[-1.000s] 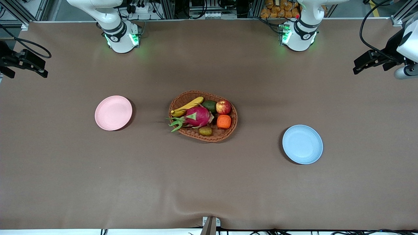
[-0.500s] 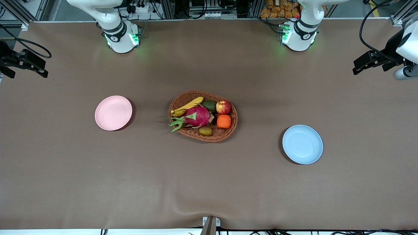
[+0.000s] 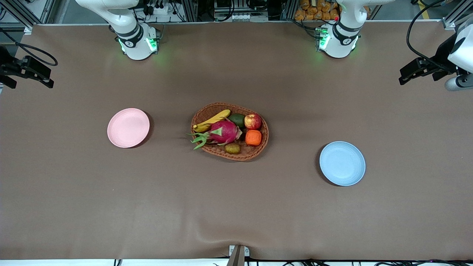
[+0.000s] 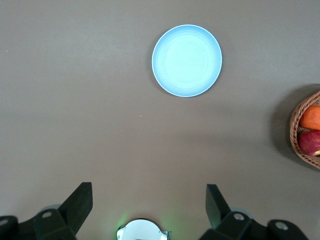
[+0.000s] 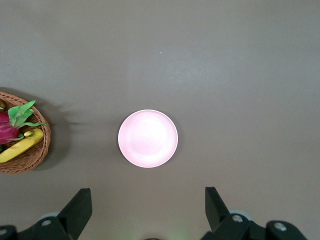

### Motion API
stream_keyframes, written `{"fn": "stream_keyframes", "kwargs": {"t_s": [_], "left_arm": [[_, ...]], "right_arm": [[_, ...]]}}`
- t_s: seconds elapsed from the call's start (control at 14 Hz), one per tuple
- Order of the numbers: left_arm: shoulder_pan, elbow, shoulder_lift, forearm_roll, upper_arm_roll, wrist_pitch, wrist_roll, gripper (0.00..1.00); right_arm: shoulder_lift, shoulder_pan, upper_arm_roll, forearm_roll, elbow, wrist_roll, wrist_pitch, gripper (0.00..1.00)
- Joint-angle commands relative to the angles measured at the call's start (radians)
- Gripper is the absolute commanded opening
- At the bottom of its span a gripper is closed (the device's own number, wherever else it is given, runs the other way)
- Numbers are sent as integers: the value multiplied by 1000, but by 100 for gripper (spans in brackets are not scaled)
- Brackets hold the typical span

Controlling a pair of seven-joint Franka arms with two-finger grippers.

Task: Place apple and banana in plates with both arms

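Low in the frame, brown cloth (image 3: pixel 236 207) lies bare. At centre, the apple (image 3: pixel 252 120) and banana (image 3: pixel 212 120) sit in the basket (image 3: pixel 255 151), plates (image 3: pixel 128 127) untouched: reaching comes next. At the upper edges, left gripper (image 4: pixel 150 202) and right gripper (image 5: pixel 148 205) hang wide open.

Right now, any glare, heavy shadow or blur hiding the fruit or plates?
Front view: even light, soft shadow beside the basket, apple and banana sharp. Left wrist view: blue plate clear, no glare. Right wrist view: pink plate slightly bright in the middle.
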Motion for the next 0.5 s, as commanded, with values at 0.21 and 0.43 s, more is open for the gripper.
{"fn": "stream_keyframes", "kwargs": {"t_s": [0.21,0.43], "left_arm": [[-3,10,8,-14,4,-8,15,100],[-3,10,8,-13,4,-8,15,100]], "right_arm": [[18,-1,3,-8,25,15,-11,100],[18,5,0,-9,25,15,-15,100]]}}
